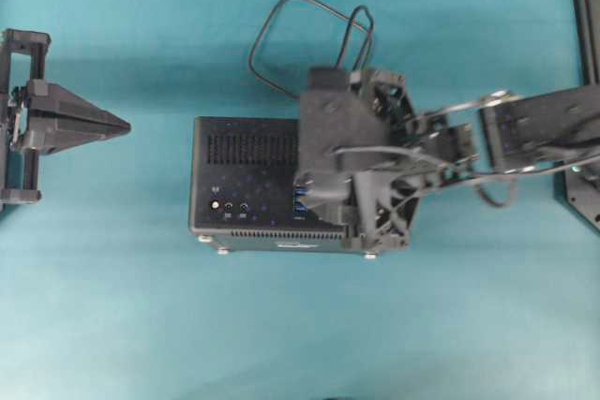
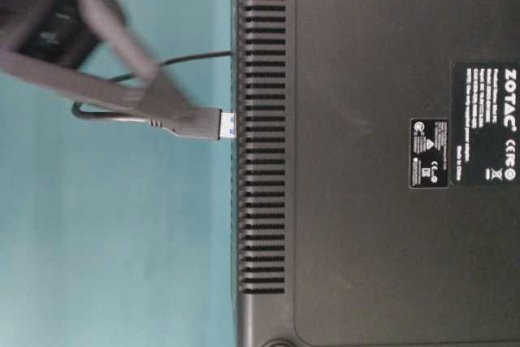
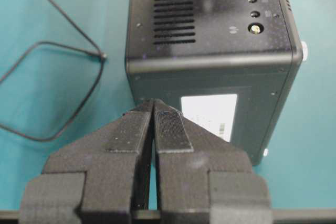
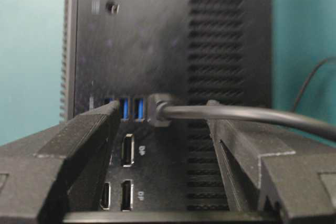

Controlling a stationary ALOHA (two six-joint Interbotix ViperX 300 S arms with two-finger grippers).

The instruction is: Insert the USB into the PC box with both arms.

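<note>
Now USB (image 4: pixel 160 109) plugged into PC box (image 4: pixel 157 40), right gripper (image 4: pixel 163 124) spread clear.

Overhead looks straight down; table-level sits close against PC box (image 2: pixel 374 160); both wrist cams face it, close up.

In the overhead view the right arm (image 1: pixel 525 133) is covering the right end of the computer box (image 1: pixel 244 175) and hiding the plug and most of the blue ports. The cable (image 1: pixel 281 35) is disappearing under that arm near the box's far edge. At table level the box is running off the top, right and bottom edges, and the right hand (image 2: pixel 73 54) is blurring at the upper left corner. The label (image 3: pixel 209 114) in the left wrist view is glaring too white to read.
</note>
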